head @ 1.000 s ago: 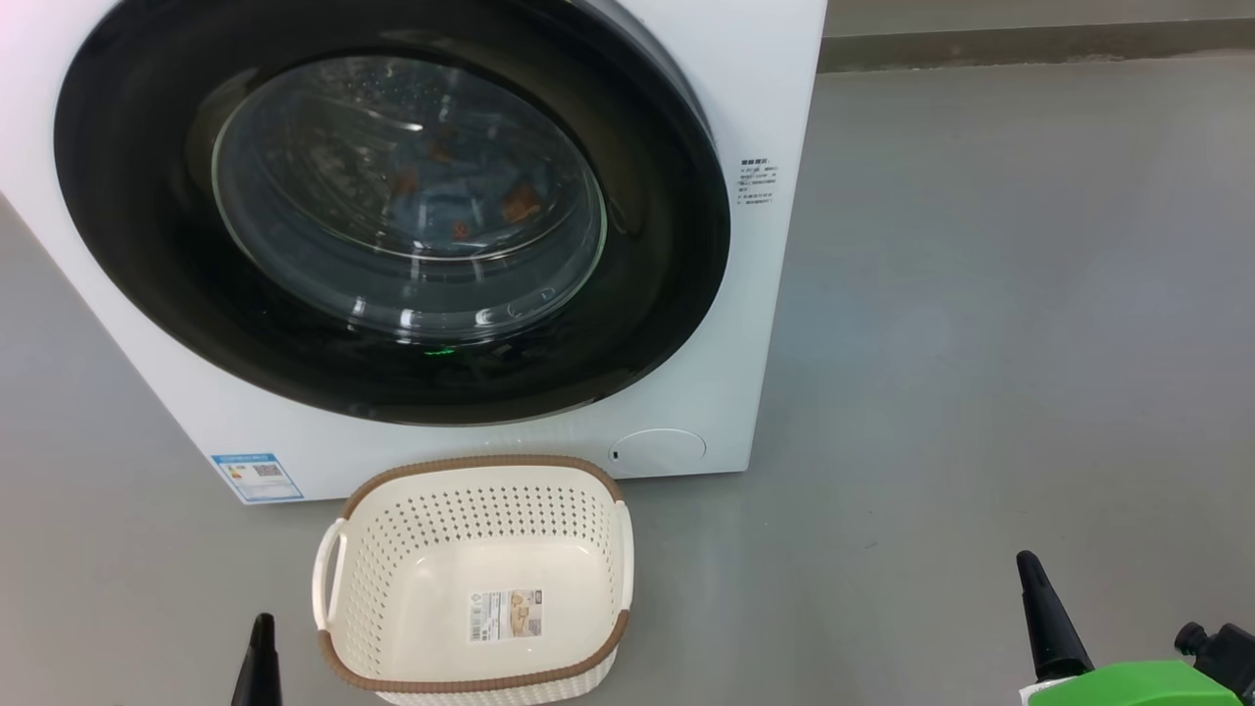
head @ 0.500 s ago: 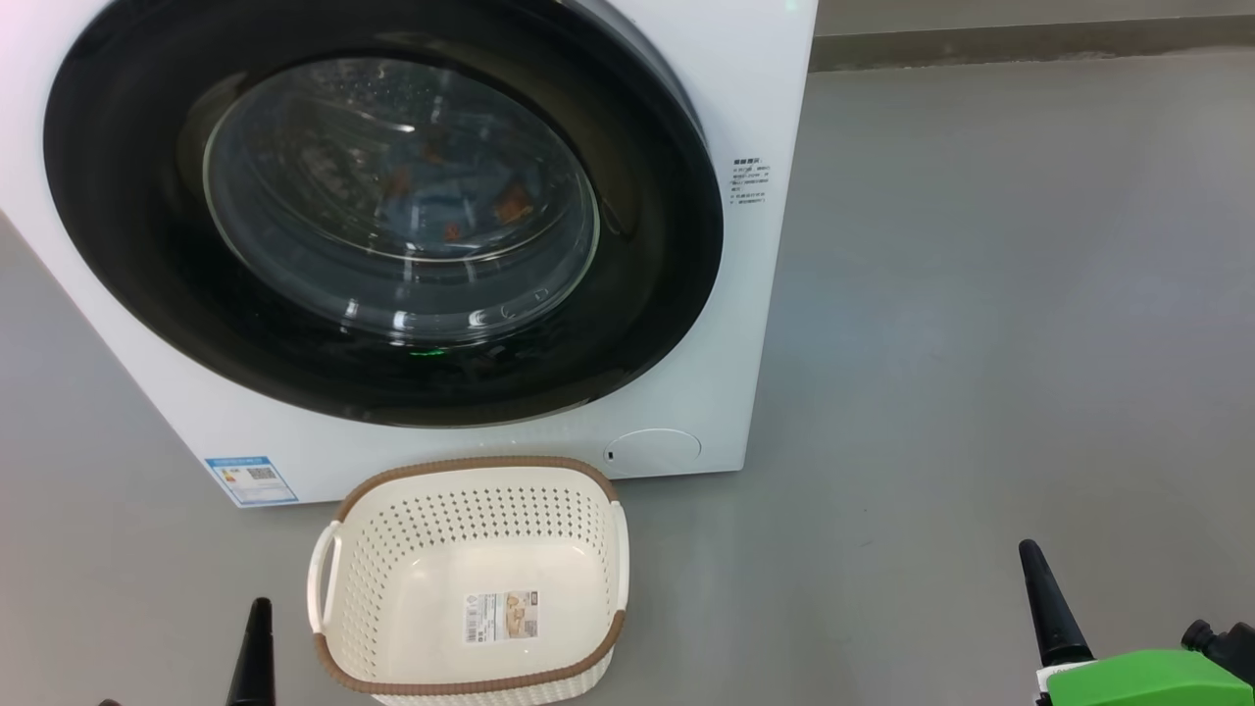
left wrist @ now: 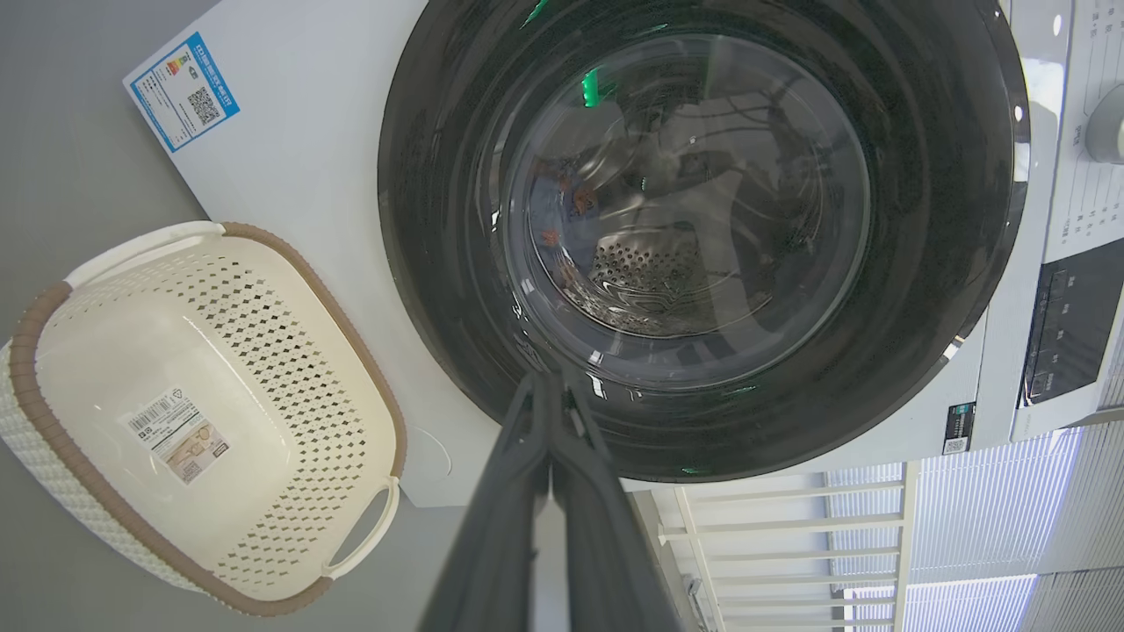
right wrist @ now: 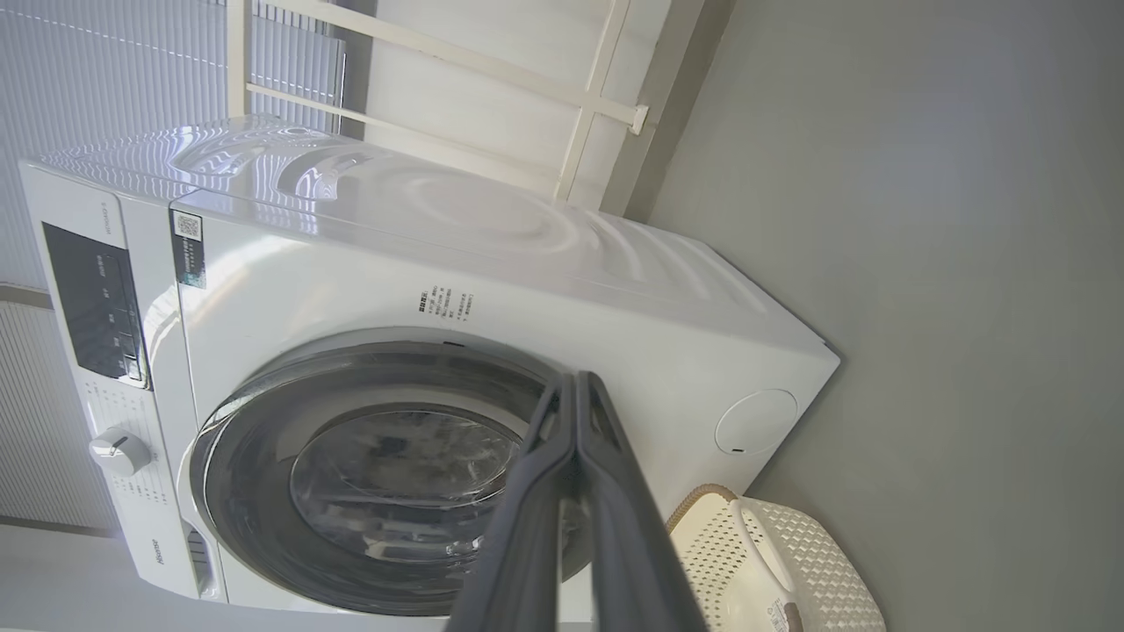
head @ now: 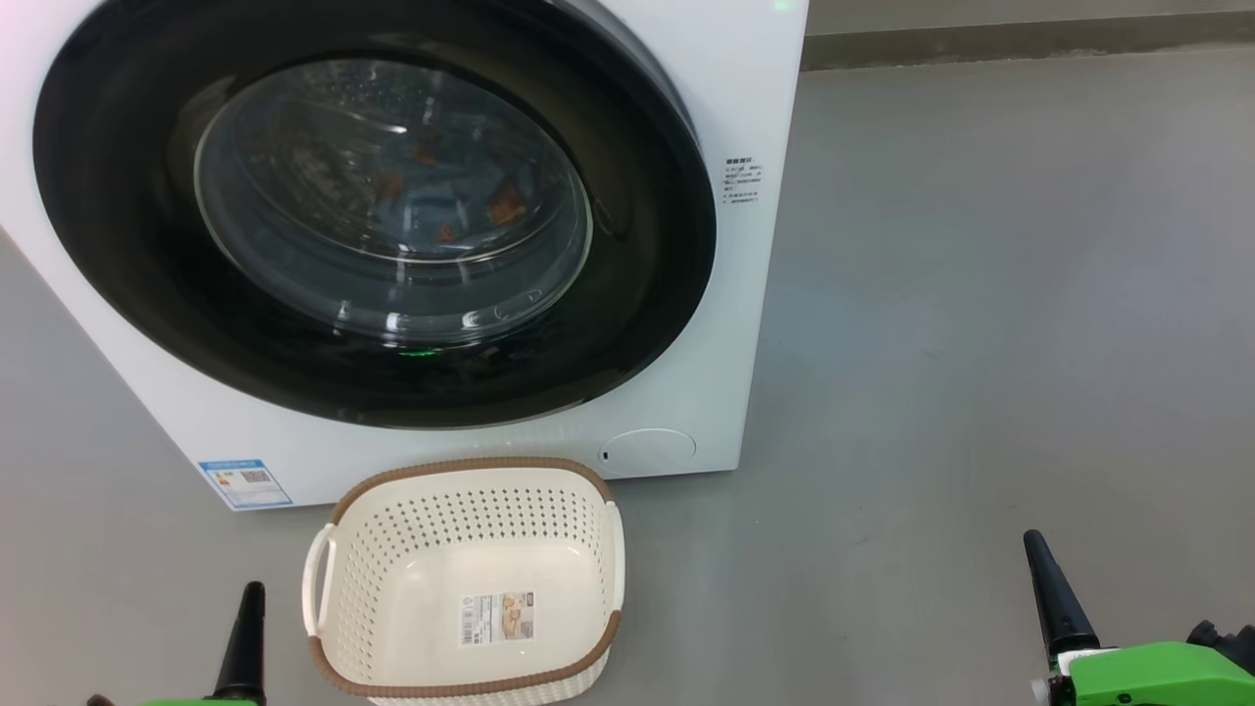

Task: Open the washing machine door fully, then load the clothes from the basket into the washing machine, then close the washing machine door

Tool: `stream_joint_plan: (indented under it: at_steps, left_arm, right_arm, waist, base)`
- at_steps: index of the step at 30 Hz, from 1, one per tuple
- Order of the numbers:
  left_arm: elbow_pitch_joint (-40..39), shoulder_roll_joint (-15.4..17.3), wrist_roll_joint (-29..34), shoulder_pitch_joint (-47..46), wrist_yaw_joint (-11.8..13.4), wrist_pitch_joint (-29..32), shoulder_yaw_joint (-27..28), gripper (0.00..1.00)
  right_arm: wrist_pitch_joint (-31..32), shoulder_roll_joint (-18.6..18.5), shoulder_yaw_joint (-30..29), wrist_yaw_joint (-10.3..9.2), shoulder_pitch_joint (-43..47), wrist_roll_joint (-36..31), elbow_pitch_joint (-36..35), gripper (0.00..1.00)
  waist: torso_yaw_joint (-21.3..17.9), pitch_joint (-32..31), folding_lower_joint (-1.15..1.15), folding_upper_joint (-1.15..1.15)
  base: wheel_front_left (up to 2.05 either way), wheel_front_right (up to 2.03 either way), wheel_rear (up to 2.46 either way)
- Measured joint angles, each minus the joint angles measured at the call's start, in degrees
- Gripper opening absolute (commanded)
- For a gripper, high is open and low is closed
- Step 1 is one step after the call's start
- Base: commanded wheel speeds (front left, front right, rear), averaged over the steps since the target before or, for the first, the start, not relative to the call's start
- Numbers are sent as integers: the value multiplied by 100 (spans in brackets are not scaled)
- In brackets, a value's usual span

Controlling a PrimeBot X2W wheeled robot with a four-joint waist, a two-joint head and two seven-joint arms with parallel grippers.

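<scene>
The white washing machine (head: 745, 118) stands ahead with its round black-ringed door (head: 127, 265) closed flat against the front. Behind the door's glass lie the clothes (head: 441, 201), blue fabric with orange-brown figures. On the floor before the machine sits the cream basket (head: 471, 579), with just a label sticker inside. My left gripper (head: 245, 628) hangs shut at the lower left, beside the basket's left handle. At the lower right my right gripper (head: 1047, 588) is shut too, well clear of the machine. Both wrist views show the fingers (left wrist: 549, 439) (right wrist: 575, 439) pressed together, holding nothing.
Grey floor (head: 980, 343) spreads wide to the machine's right. A round lower hatch (head: 647, 448) and a blue label sticker (head: 245, 482) mark the machine's base. White railings and a blind (right wrist: 439, 88) stand behind the machine; its control panel and knob (right wrist: 118, 452) are near the top.
The head camera has drifted, so the machine and basket sit a little further left. Both grippers show slightly higher in the picture. Nothing was taken or let go.
</scene>
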Motion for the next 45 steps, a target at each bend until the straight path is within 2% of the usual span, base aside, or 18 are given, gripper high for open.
stream_joint_plan:
  at_steps: [25,45]
  left_arm:
    - [-21,15,-1490,-188,-107,403,126,0]
    - [-35,16,-1490,-209,-107,403,133,0]
  right_arm:
    - [402,-18,-21,-5,-227,1690,56,0]
    - [402,-19,-21,-5,-243,1702,57,0]
  waist:
    - [-86,9,0,0]
    - [-86,9,0,0]
  base:
    - [0,0,0]
    - [0,0,0]
